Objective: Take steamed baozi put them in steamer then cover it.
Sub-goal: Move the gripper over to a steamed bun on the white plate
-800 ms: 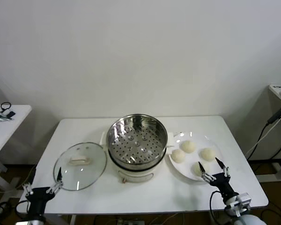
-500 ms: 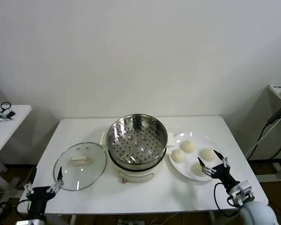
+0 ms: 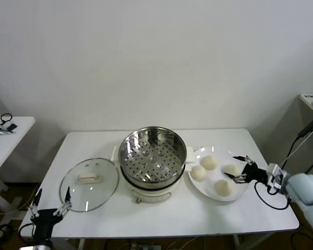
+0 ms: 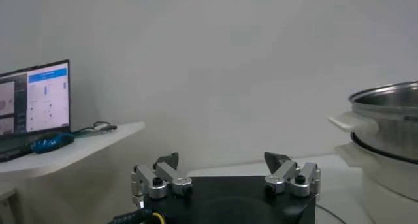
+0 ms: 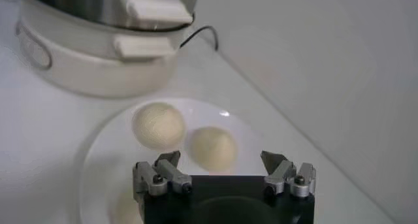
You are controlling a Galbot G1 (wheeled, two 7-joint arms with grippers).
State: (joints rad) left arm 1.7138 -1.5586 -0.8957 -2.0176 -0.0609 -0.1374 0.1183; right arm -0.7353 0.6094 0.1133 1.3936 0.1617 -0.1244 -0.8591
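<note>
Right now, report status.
Left tool open, parked by lid. Right tool open over plate, nothing held. Four buns on plate; pot uncovered. Path clear.

Four round cream-white dough buns (image 3: pixel 222 187) lie on a flat white plate (image 3: pixel 242 192). The round shiny stainless-steel pot (image 3: pixel 153 156) has a tray dotted with holes and a cream-white base. The clear glass lid (image 3: pixel 89 184) carries a cream-white bar handle. The table (image 3: pixel 161 217) is white.

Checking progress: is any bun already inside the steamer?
No. The steamer shows only its bare perforated tray, and all four buns sit on the white plate.
</note>
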